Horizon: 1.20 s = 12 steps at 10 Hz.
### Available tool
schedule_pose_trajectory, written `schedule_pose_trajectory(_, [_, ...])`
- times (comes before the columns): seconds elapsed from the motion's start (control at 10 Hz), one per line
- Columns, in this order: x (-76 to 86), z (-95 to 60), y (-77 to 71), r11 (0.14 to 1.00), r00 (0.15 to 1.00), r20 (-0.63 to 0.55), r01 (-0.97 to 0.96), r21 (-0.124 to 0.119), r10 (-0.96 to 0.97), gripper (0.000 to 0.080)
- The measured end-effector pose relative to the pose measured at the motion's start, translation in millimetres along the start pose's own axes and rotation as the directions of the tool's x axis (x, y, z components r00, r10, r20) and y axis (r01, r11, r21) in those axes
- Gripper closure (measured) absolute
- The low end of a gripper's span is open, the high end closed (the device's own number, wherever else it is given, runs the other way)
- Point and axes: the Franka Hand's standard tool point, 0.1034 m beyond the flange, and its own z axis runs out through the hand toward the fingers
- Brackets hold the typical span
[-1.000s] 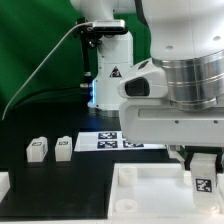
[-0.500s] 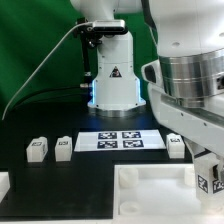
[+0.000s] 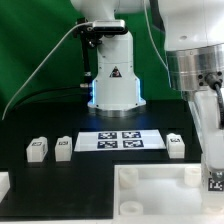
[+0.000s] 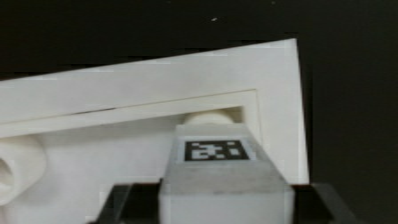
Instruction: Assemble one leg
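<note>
My gripper point(image 3: 213, 168) is at the exterior view's right, shut on a leg point(image 3: 214, 181), a small white block with a black-and-white tag. It holds the leg over the right corner of the large white panel point(image 3: 150, 188). In the wrist view the leg point(image 4: 217, 160) sits between the dark fingers point(image 4: 134, 200) of my gripper point(image 4: 222, 203), just inside the panel's raised rim point(image 4: 160, 110). Three more legs stand on the black table: two at the left point(image 3: 38, 149) point(image 3: 64, 146) and one at the right point(image 3: 176, 145).
The marker board point(image 3: 120, 141) lies in front of the robot's base point(image 3: 112, 80). A white part point(image 3: 3, 183) shows at the left edge. A round boss point(image 4: 18, 172) sits inside the panel in the wrist view.
The arm has swung toward the exterior view's right with the leg held. This uncovered the marker board's right end and the leg beside it.
</note>
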Motion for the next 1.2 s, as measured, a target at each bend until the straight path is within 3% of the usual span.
schedule_pose_trajectory(0.1, [1.0, -0.2, -0.1, 0.996, 0.996, 0.0, 0.086, -0.003, -0.086, 0.0459])
schedule_pose_trajectory(0.2, [2.8, -2.3, -2.2, 0.984, 0.984, 0.001, 0.176, -0.005, -0.176, 0.0269])
schedule_pose_trajectory(0.3, [0.6, -4.0, -2.7, 0.973, 0.973, -0.006, 0.232, -0.011, -0.232, 0.0182])
schedule_pose_trajectory(0.7, [2.0, -4.1, -3.3, 0.814, 0.814, -0.013, 0.581, -0.02, -0.581, 0.015])
schedule_pose_trajectory(0.8, [1.8, -4.2, -3.0, 0.726, 0.726, -0.014, 0.687, -0.029, -0.687, 0.015])
schedule_pose_trajectory(0.9, [-1.3, -5.4, -2.3, 0.556, 0.556, -0.031, 0.828, -0.072, -0.831, 0.015])
schedule_pose_trajectory(1.2, [-4.7, -5.0, -3.6, 0.122, 0.122, -0.009, 0.989, -0.078, -0.992, 0.015])
